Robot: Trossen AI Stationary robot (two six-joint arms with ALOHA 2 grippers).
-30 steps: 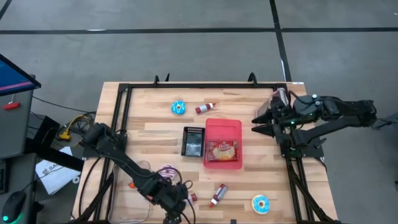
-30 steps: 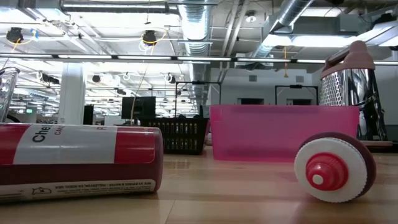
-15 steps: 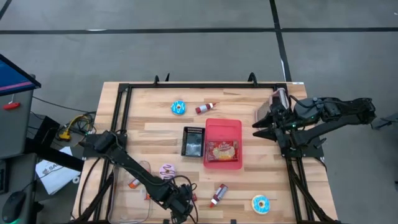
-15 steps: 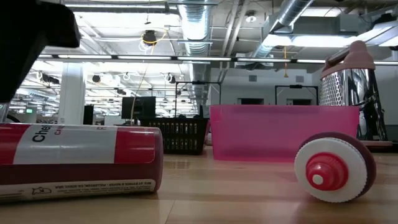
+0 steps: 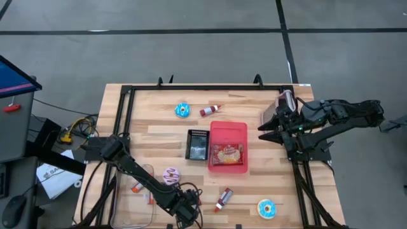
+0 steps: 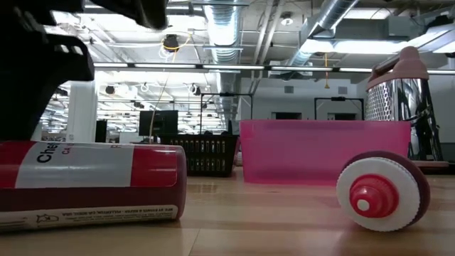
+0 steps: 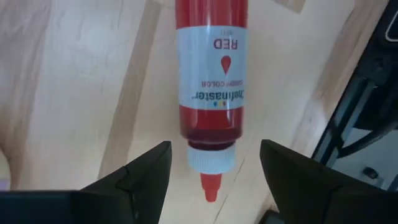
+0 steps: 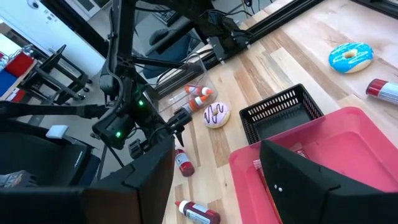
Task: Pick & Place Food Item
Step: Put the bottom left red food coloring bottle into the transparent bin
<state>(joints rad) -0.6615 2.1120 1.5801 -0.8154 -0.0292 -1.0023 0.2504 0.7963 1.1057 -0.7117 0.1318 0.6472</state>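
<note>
Left claw (image 7: 211, 165) gapes over red food-colouring bottle (image 7: 210, 81); pink bin (image 5: 228, 147) holds a snack packet (image 5: 227, 153).

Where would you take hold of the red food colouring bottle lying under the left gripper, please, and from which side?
Probably across the body of the red food colouring bottle, at its white label, from straight above. It lies flat on the table, so its round sides face outward. The left gripper hangs open astride the narrow white cap, which offers less to hold.

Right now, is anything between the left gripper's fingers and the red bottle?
No. In the left wrist view the red food-colour bottle lies on bare wood, its cap between the left gripper's open fingers, untouched.
</note>
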